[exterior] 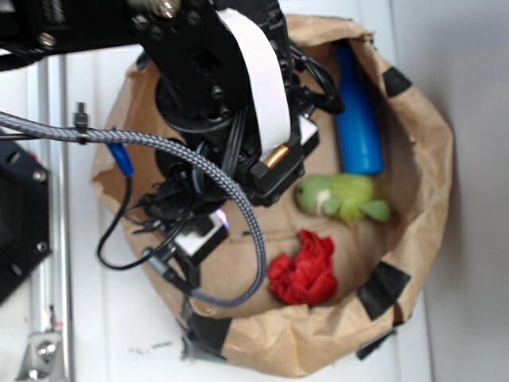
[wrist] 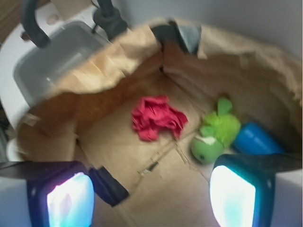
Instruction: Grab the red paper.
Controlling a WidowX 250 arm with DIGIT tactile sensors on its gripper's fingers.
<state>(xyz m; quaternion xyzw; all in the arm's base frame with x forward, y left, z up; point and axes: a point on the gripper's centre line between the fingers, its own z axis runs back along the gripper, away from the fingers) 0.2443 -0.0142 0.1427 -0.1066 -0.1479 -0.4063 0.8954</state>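
Note:
The red paper (exterior: 303,269) is a crumpled red wad lying on the floor of the brown paper bag (exterior: 425,159), near its front wall. In the wrist view the red paper (wrist: 156,118) lies ahead of my gripper (wrist: 151,196), well apart from it. The gripper is open, its two glowing pads (wrist: 233,196) wide apart with only bare bag floor between them. In the exterior view the arm hangs over the bag's left half, and the fingers' lit tips show below it.
A green plush toy (exterior: 343,197) lies just behind the red paper, and a blue bottle (exterior: 357,115) lies against the back wall. Black tape patches (exterior: 383,290) mark the bag's walls. A grey braided cable (exterior: 207,171) loops across the arm. A clear tub (wrist: 57,59) sits outside the bag.

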